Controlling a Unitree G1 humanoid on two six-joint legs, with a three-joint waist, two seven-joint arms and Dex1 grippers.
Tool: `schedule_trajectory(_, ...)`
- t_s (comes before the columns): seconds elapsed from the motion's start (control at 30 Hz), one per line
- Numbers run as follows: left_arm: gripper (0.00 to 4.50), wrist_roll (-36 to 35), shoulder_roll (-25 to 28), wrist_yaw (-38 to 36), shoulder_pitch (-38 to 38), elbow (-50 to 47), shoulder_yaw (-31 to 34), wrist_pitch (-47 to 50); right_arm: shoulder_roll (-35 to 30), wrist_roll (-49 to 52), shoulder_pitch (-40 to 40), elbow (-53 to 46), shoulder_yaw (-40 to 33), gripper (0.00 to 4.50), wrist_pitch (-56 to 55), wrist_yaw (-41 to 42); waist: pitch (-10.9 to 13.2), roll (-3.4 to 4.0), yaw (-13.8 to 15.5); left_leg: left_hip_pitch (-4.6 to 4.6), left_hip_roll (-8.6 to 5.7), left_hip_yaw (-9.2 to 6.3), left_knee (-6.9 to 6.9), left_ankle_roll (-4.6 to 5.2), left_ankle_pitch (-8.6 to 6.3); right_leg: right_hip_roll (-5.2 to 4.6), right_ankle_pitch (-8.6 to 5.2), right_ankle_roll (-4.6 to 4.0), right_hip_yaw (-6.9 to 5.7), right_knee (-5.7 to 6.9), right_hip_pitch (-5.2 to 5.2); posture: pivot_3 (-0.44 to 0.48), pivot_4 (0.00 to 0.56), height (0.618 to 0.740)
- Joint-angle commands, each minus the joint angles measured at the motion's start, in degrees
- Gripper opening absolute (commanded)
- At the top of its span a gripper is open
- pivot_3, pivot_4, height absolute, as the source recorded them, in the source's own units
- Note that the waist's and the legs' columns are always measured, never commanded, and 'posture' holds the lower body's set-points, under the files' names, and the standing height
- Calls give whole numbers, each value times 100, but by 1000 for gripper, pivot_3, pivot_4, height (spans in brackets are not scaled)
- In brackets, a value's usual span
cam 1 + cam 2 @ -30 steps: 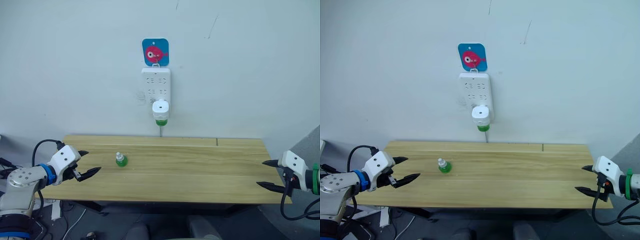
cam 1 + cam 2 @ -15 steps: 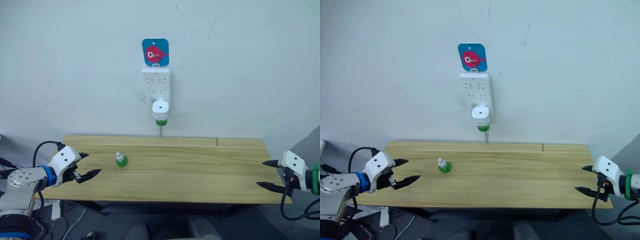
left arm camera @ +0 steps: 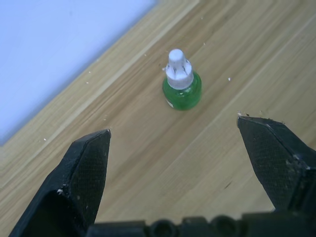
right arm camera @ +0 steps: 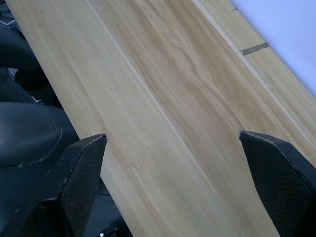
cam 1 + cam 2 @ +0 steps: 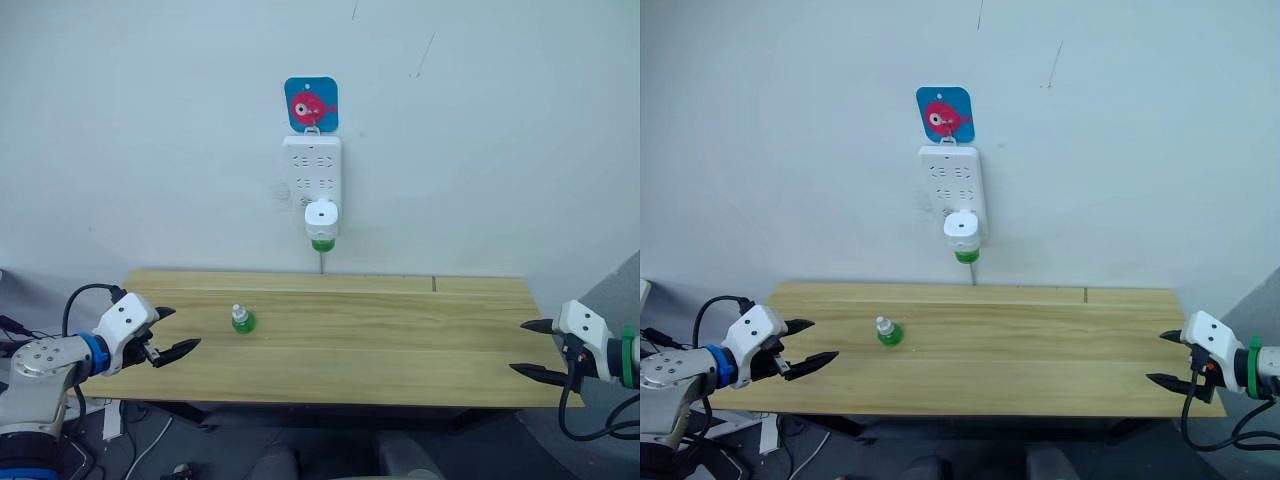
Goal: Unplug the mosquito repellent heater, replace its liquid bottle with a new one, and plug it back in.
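The white mosquito repellent heater (image 5: 320, 216) is plugged into the wall power strip (image 5: 312, 172), with its green liquid bottle (image 5: 322, 244) hanging under it. The new one (image 5: 242, 319), a green bottle with a white cap, stands upright on the left part of the wooden table (image 5: 400, 340). It also appears ahead of my left fingers, as the capped bottle (image 3: 181, 83). My left gripper (image 5: 171, 332) is open at the table's left edge, empty, a short way left of the capped bottle. My right gripper (image 5: 532, 348) is open and empty at the table's right edge.
A blue card with a pink fish (image 5: 311, 104) hangs on the wall above the strip. A cord (image 5: 320, 262) runs down from the strip behind the table. Dark seat shapes (image 4: 24, 133) lie below the table's front edge.
Both grippers have shifted only slightly; the left one has sunk a touch. Heater and bottles have not moved.
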Motion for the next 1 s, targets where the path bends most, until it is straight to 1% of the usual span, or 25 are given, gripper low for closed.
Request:
schedule_trajectory(0.03,4500,-144,1,19,-36,-166,228,-177,-122,114,-14,-147,-262,4475,10,21,0,0,0,0,0,0,0,0,0,0,0,0,0,0,0,-66,55,723)
schedule_trajectory(0.13,4500,-357,-24,-60,-43,-180,382,-250,-93,140,-29,-148,-326,4475,-5,19,0,0,2,0,0,0,0,0,0,0,0,0,0,0,0,-66,57,723)
schedule_trajectory(0.2,4500,-515,-38,9,-103,-154,525,-80,-33,195,-64,-192,-384,4475,22,-17,0,0,0,0,0,0,0,0,0,0,0,0,-1,0,0,-68,58,723)
schedule_trajectory(0.3,4500,-617,-28,121,-116,-242,668,40,229,373,-202,-494,-552,4475,-20,-346,1,1,-2,1,1,0,0,0,0,0,0,0,0,0,0,-69,62,723)
schedule_trajectory(0.4,4500,-866,-66,237,-196,-447,851,391,485,661,-248,-1173,-695,4475,246,-635,1,0,-5,0,1,-1,0,0,0,1,0,0,0,1,0,-82,69,723)
schedule_trajectory(0.57,4500,-1231,-198,417,-313,-1092,947,910,682,1314,-247,-2925,-674,4475,1136,-1028,17,7,-13,-3,2,-6,-1,0,0,2,-2,2,-1,0,-1,-110,92,723)
schedule_trajectory(0.7,4500,-1509,-415,691,-716,-1472,982,1254,904,1926,-544,-3991,-665,4475,2025,-1694,62,0,-17,-4,1,-8,2,0,0,2,-2,3,-1,0,1,-134,120,723)
schedule_trajectory(0.83,4500,-1676,-488,638,-1204,-1525,796,1637,1051,2368,-726,-4646,-731,4475,2653,-2244,150,-22,-27,-7,2,-13,10,0,0,5,-2,3,-4,0,3,-162,144,723)
schedule_trajectory(1.0,4500,-1558,-564,544,-1825,-1269,525,1642,1101,2697,-648,-5123,-925,4475,3114,-2751,281,-32,-81,-16,1,-14,15,0,0,4,-1,4,-4,-3,-1,-198,163,723)
